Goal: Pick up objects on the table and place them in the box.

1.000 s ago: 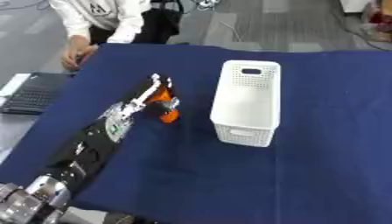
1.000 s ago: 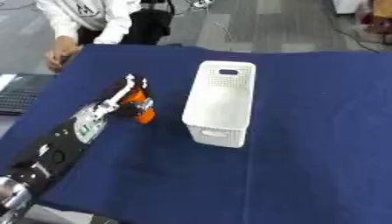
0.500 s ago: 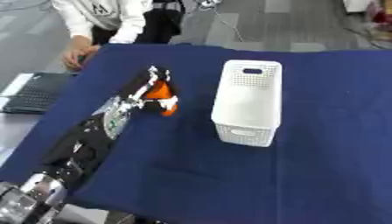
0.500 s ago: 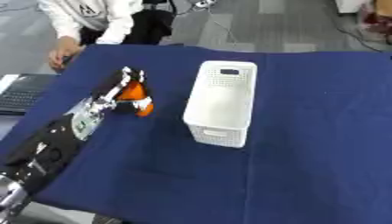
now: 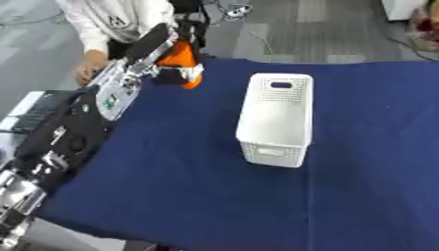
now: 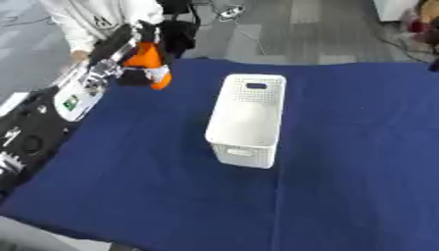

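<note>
Orange, the object sits inside my left hand, my fingers curled round its upper part so that it hangs tilted from my grasp, clear above the table. It is to the left of the white box and nearer the table's far edge than the box's near end, well apart from the box itself. The box stands upright on the dark blue cloth, long side running away from me, its perforated walls and handle slot showing, its inside bare white. My left arm stretches from the lower left corner up towards the far left of the box.
</note>
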